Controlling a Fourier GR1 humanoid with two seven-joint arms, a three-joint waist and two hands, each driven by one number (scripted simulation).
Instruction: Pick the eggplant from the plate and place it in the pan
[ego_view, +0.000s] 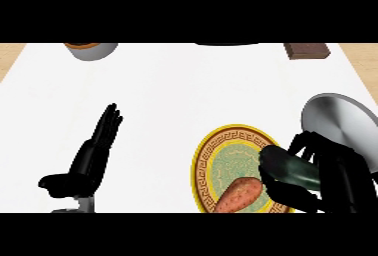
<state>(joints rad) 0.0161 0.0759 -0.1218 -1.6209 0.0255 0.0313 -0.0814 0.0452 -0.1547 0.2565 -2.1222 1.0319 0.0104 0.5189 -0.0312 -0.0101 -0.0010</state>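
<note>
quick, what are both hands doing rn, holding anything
Left hand: open, fingers straight, holding nothing.
Right hand: fingers curled round the eggplant, at the right edge of the plate.

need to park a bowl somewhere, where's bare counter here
Widest bare patch: the middle of the counter, bordered by the cup, the brown block, the left hand and the plate. A narrower strip runs between left hand and plate. Crowded at right: plate, pan and the right hand curled round the eggplant.
</note>
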